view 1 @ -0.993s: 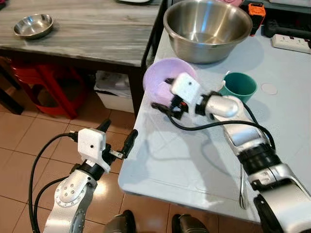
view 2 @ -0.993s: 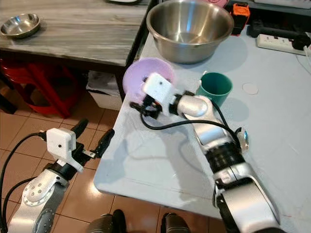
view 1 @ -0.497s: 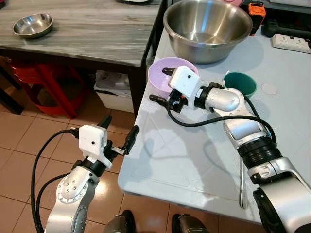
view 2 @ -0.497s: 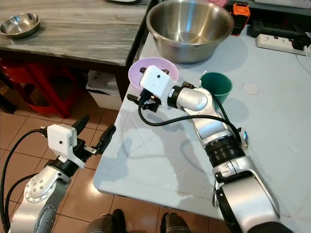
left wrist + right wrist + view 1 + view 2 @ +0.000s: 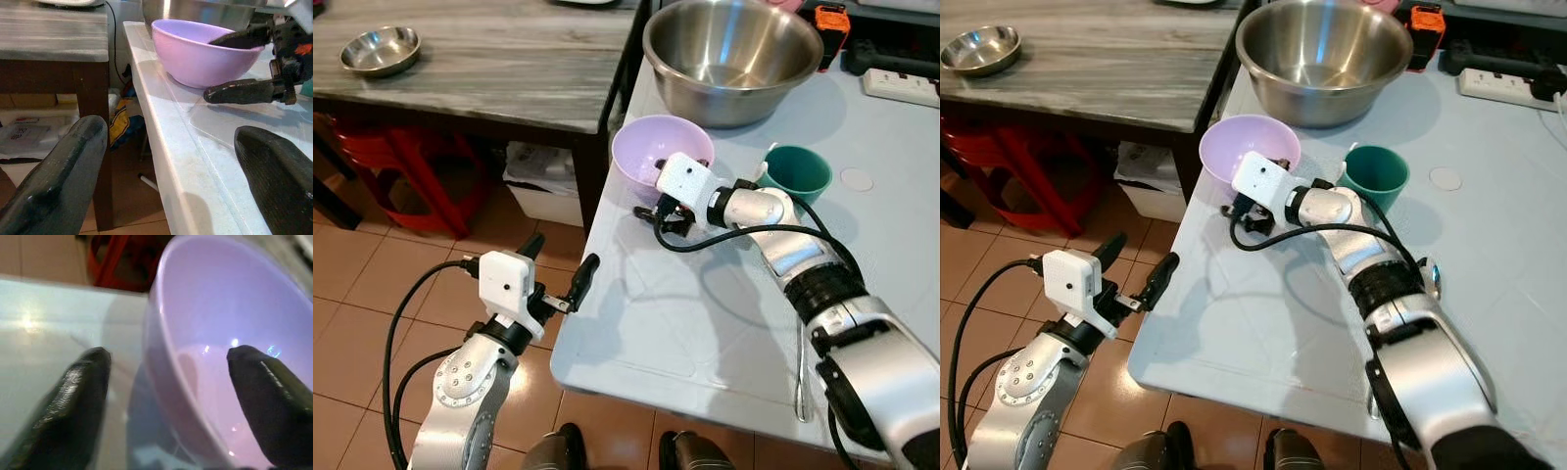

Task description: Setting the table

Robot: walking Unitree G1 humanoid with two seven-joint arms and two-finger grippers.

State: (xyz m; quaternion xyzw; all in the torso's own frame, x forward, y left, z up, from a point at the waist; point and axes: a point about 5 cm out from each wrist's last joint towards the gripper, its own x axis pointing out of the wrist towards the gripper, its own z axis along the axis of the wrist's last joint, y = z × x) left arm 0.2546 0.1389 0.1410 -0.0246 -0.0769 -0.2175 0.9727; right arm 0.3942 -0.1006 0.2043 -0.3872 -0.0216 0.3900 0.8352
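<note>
Pale grey worktop (image 5: 705, 323) before me, its near-left corner over a brown tiled floor (image 5: 372, 294); a darker wood-grain table (image 5: 489, 59) stands beside it, carrying a small steel dish (image 5: 380, 49), with a red stool (image 5: 411, 181) beneath.

Right jaws (image 5: 1255, 201): I see them open, straddling the near wall of the purple bowl (image 5: 661, 152), one finger (image 5: 269, 401) inside over the rim and the other finger (image 5: 73, 401) outside, low by the worktop. The wrist view shows a gap between each finger and the wall, so I judge the bowl not clamped.

The purple bowl sits upright on the worktop near its left edge, directly ahead of the right jaws. It is plain, glossy, pale lilac, with a thin rim.

Beyond the bowl stands a large steel mixing bowl (image 5: 734, 59); a green cup (image 5: 798, 174) stands just past the right arm's wrist.

Left jaws (image 5: 558, 274): open, holding nothing, raised off the worktop's left edge over the floor, pointing toward the bowl.
</note>
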